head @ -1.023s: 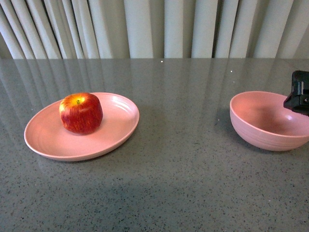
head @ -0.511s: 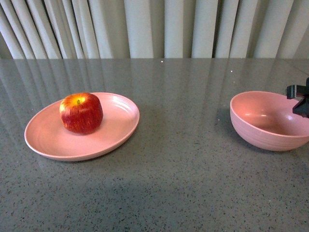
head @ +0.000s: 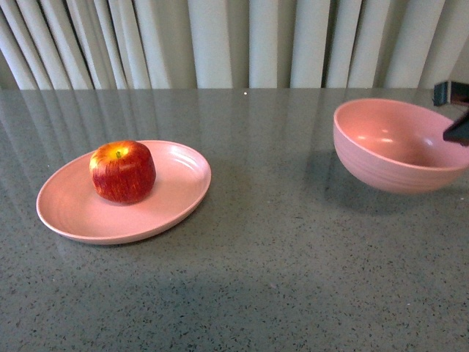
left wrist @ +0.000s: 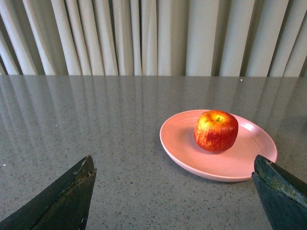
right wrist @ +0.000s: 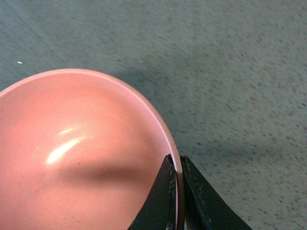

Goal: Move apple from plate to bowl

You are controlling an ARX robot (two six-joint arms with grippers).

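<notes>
The red apple [head: 122, 171] with a yellow patch at its stem sits on the shallow pink plate [head: 176, 194] at the left of the table. It also shows in the left wrist view [left wrist: 216, 131], on the plate [left wrist: 240, 160], beyond my open, empty left gripper [left wrist: 175, 191]. My right gripper [head: 456, 121] at the right edge is shut on the rim of the deep pink bowl [head: 388, 150], which hangs tilted above the table with a shadow under it. In the right wrist view the jaws [right wrist: 176, 175] pinch the bowl's rim [right wrist: 72, 143].
The grey speckled table [head: 278, 257] runs back to pale curtains [head: 234, 44]. Bare tabletop lies between plate and bowl.
The bowl has risen off the table and shifted slightly left and back, tilted, held by my right gripper. The apple and plate have not moved.
</notes>
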